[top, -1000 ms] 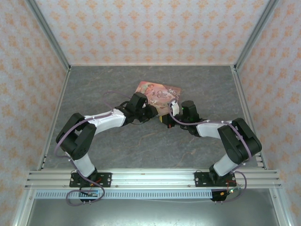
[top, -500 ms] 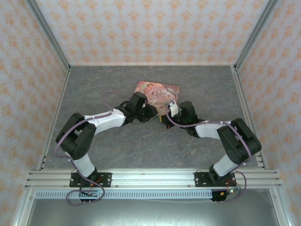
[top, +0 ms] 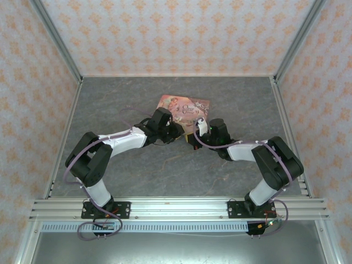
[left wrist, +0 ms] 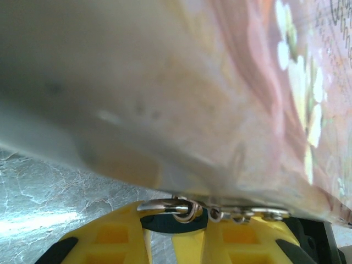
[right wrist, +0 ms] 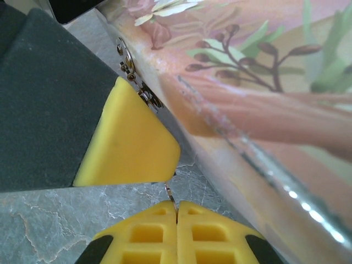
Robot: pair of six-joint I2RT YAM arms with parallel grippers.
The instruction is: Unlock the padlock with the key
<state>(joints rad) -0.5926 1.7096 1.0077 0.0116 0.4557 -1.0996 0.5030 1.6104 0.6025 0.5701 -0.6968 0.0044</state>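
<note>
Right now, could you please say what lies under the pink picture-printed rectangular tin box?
Small metal rings sit at the lower edge of the tin box, above grey marbled tabletop. Anything beneath its middle is covered.

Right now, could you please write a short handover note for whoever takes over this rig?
Left hand: appears shut on the padlock, against the near edge of the pink printed tin.
Right hand: shut, pinching a thin metal sliver, apparently the key, close to the other hand.
Done: both pieces are gripped and close together.
Left: seat the key, turn it, free the shackle. The keyhole is hidden, so I cannot tell whether the key has entered yet.
</note>
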